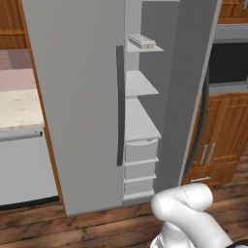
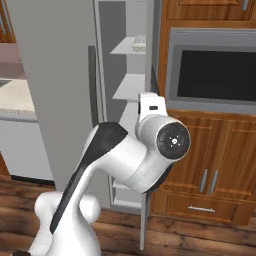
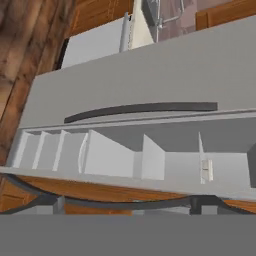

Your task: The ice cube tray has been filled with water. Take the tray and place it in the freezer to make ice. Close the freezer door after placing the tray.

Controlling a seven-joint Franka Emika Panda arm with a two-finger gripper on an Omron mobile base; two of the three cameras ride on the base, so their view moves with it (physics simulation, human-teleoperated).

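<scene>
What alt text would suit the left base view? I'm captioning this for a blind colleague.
A small pale grey-blue ice cube tray lies on the top white shelf of the open, narrow freezer compartment of a tall grey fridge. The freezer's tall grey door stands swung open at the right. The robot's white arm rises at the lower right, above a wooden floor.

The open freezer (image 1: 143, 116) is viewed from behind and left of the arm in the left base view, looking forward and down at close range. The same shelves (image 2: 129, 87) are viewed from the right in the right base view. The hand view is rolled sideways, facing the freezer interior closely.
</scene>
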